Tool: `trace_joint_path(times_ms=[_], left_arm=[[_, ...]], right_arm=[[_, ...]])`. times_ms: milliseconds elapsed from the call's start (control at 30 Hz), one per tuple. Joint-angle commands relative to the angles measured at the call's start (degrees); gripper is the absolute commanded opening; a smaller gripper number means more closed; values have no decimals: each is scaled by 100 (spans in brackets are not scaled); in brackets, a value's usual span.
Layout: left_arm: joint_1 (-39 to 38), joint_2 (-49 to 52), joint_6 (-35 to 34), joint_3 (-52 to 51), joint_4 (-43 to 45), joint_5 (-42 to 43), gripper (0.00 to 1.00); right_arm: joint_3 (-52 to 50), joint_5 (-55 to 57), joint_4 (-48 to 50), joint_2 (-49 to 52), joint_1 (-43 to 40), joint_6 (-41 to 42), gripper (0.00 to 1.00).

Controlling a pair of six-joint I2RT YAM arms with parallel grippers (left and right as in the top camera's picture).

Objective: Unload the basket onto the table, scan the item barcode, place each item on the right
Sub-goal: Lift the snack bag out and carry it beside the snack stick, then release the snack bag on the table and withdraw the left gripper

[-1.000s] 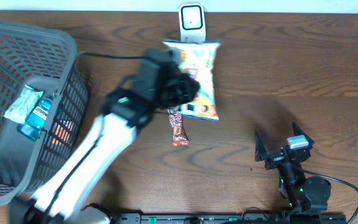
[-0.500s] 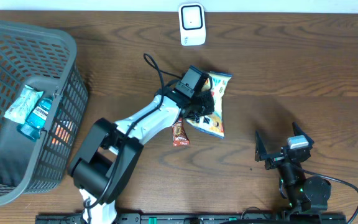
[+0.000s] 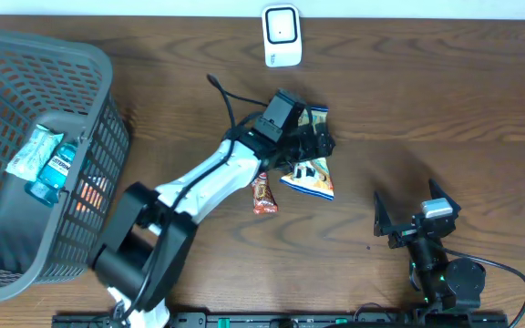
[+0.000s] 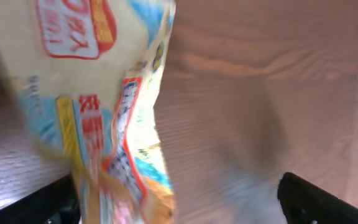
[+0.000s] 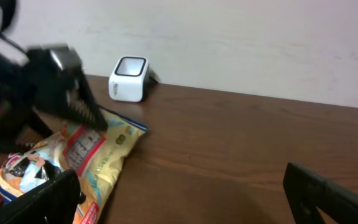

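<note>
Basket (image 3: 94,56) far left, bottle (image 3: 55,169) inside; candy bar (image 3: 262,193) on table; scanner (image 3: 282,35) at far edge; left gripper (image 3: 314,144) spread wide over snack bag (image 3: 310,178), bag lying on table just right of candy bar; right gripper (image 3: 410,211) wide, empty, well apart.

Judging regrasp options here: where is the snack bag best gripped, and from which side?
Probably the near seam of the snack bag, from above: the bag lies flat, that edge is thin, and the open left end effector crowds the far end.
</note>
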Motion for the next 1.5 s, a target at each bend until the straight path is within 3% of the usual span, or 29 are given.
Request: trace_joint_path(times_ms=[0, 167, 333, 400, 500, 867, 1133, 1433, 1467], left_arm=[[31, -544, 345, 192, -146, -446, 100], [26, -752, 466, 192, -210, -610, 100], [28, -669, 461, 186, -184, -636, 43], [28, -612, 461, 186, -120, -634, 34], [22, -472, 461, 186, -4, -632, 27], [22, 673, 273, 186, 127, -629, 25], [-107, 1849, 66, 186, 470, -184, 8], [-535, 1672, 297, 210, 955, -92, 8], [-540, 1513, 439, 210, 935, -92, 15]], right_arm=[[-20, 2, -9, -31, 24, -7, 99], [-20, 2, -9, -31, 24, -7, 99], [-20, 2, -9, -31, 24, -7, 99], [-20, 2, -9, -31, 24, -7, 99], [-20, 2, -9, -31, 24, -7, 99], [-20, 2, -9, -31, 24, -7, 99], [-20, 2, -9, -31, 24, -7, 99], [-20, 2, -9, -31, 24, -7, 99], [-20, 2, -9, -31, 24, -7, 99]])
